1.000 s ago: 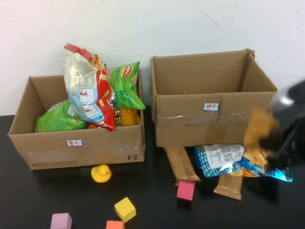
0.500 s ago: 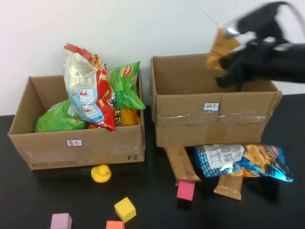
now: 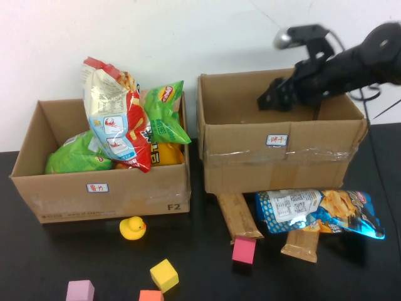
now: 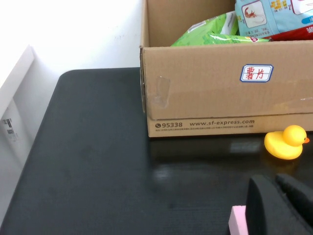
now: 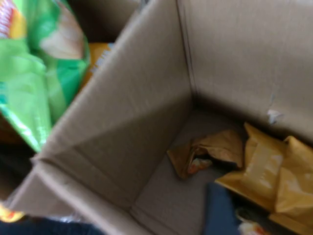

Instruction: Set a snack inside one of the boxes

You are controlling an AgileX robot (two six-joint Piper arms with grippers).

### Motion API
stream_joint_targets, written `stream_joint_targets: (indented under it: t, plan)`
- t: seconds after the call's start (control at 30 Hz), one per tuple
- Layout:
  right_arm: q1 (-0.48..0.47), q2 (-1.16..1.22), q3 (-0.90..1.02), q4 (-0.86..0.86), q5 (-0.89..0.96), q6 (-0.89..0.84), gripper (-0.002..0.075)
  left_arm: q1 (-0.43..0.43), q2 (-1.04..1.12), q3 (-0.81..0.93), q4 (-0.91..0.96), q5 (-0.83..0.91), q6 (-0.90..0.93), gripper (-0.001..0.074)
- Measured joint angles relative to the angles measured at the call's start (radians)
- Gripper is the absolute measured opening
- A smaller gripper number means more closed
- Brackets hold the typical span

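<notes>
My right gripper (image 3: 271,100) reaches down into the right cardboard box (image 3: 279,160) from above its back rim. In the right wrist view it is open, letting go of a yellow snack packet (image 5: 274,176) low inside the box beside a dark fingertip (image 5: 220,210). A crumpled brown packet (image 5: 208,152) lies on the box floor. The left box (image 3: 100,188) holds red, green and yellow chip bags (image 3: 119,119). My left gripper (image 4: 276,180) is shut and empty, high over the black table next to a pink block (image 4: 237,221); it does not show in the high view.
A blue chip bag (image 3: 319,211) and two brown snack bars (image 3: 238,216) lie in front of the right box. A yellow duck (image 3: 133,227), a magenta block (image 3: 244,250), a yellow block (image 3: 164,274) and a pink block (image 3: 80,291) sit on the black table.
My right arm lifted the yellow packet from the table's right side, swung it up over the right box and lowered it inside. The left arm has not moved.
</notes>
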Motion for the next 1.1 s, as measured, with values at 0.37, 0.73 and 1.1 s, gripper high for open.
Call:
stream_joint_targets:
  t: [0.37, 0.73, 1.1]
  plan:
    - [-0.017, -0.437, 0.091, -0.054, 0.055, -0.064, 0.0013, 0.0, 0.0, 0.0, 0.0, 0.0, 0.0, -0.0003]
    - [-0.017, -1.081, 0.658, 0.006, -0.045, -0.281, 0.0002, 0.0, 0.0, 0.0, 0.0, 0.0, 0.0, -0.0003]
    - [-0.017, -1.663, 1.194, -0.034, -0.295, -0.296, 0.0001, 0.0, 0.0, 0.0, 0.0, 0.0, 0.0, -0.0003]
